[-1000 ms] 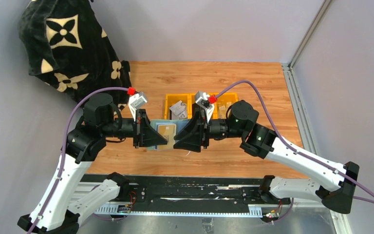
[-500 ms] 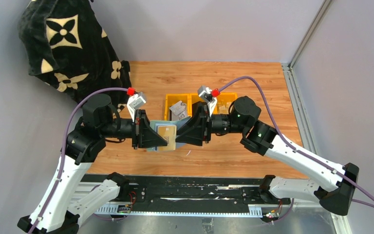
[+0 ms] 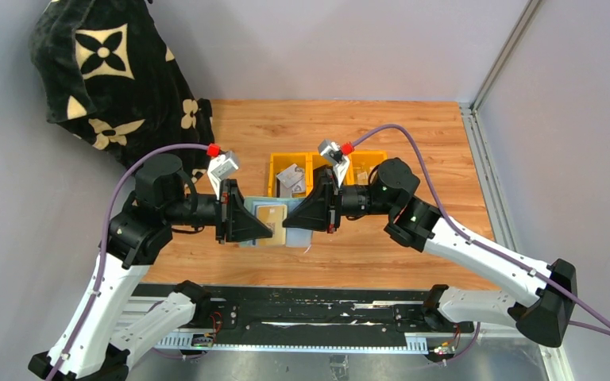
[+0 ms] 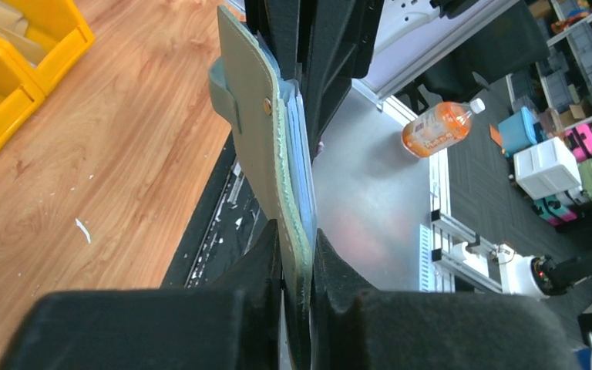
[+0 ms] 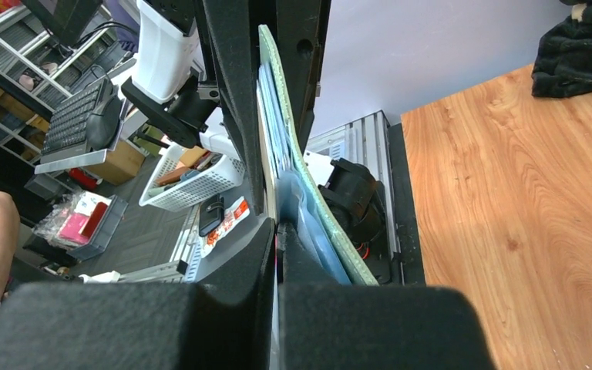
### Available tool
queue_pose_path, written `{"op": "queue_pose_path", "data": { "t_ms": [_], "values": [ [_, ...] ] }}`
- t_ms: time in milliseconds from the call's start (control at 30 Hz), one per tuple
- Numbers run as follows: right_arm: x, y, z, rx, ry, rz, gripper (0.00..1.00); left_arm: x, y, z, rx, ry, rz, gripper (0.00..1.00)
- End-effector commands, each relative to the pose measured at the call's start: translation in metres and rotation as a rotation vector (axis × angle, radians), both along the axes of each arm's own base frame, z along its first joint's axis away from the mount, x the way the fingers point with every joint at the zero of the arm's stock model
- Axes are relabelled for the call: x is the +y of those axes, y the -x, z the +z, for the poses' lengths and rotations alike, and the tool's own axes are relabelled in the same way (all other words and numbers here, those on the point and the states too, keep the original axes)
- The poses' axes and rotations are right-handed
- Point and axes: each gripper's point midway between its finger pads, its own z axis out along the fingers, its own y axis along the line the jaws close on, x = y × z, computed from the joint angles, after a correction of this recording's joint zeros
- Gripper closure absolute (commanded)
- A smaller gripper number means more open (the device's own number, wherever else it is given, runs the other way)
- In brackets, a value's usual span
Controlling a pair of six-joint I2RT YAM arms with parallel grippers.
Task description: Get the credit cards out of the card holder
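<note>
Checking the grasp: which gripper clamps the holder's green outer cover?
The left gripper: the sage-green cover of the card holder runs between its shut fingers. The right gripper instead seems to pinch the tan card.

Your left arm [image 3: 139, 230] and right arm [image 3: 461, 246] reach inward with forearms level, tips almost meeting at centre. Your left end effector [image 4: 297, 235] is turned on edge, its fingers clamped on the card holder [image 4: 254, 146]. Your right end effector [image 5: 276, 229] faces it, fingers pinched together on the credit card [image 3: 270, 214].
</note>
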Motion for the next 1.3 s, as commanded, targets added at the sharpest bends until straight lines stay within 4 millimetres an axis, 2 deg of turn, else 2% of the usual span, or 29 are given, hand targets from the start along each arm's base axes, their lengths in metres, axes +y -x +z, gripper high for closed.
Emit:
{"op": "queue_pose_path", "data": {
  "t_ms": [0,100,200,300,500,633,1033,1233,1267],
  "values": [
    [0.001,0.004,0.004,0.000,-0.045,0.026,1.00,-0.003,0.002,0.000,-0.016,0.016,-0.042,0.80],
    [-0.002,0.003,0.003,0.006,-0.049,0.012,1.00,-0.003,0.009,0.000,0.006,0.031,-0.085,0.67],
    [-0.006,-0.001,-0.002,0.023,-0.043,-0.011,1.00,-0.005,0.018,0.006,0.036,0.070,-0.141,0.58],
    [-0.010,-0.005,-0.007,0.043,-0.040,-0.035,1.00,-0.004,0.030,0.014,0.056,0.115,-0.206,0.56],
    [-0.018,-0.009,-0.009,0.054,-0.050,-0.066,1.00,-0.001,0.044,0.016,0.086,0.139,-0.283,0.71],
    [-0.020,-0.009,-0.011,0.058,-0.054,-0.070,1.00,0.000,0.047,0.019,0.086,0.142,-0.293,0.81],
    [-0.031,-0.004,-0.009,0.057,-0.075,-0.074,1.00,0.000,0.047,0.022,0.087,0.144,-0.284,0.82],
    [-0.034,-0.001,-0.015,0.054,-0.058,-0.071,1.00,-0.003,0.036,0.023,0.080,0.139,-0.220,1.00],
    [-0.036,0.000,-0.016,0.053,-0.056,-0.077,1.00,-0.004,0.031,0.022,0.054,0.132,-0.195,1.00]
  ]
}}
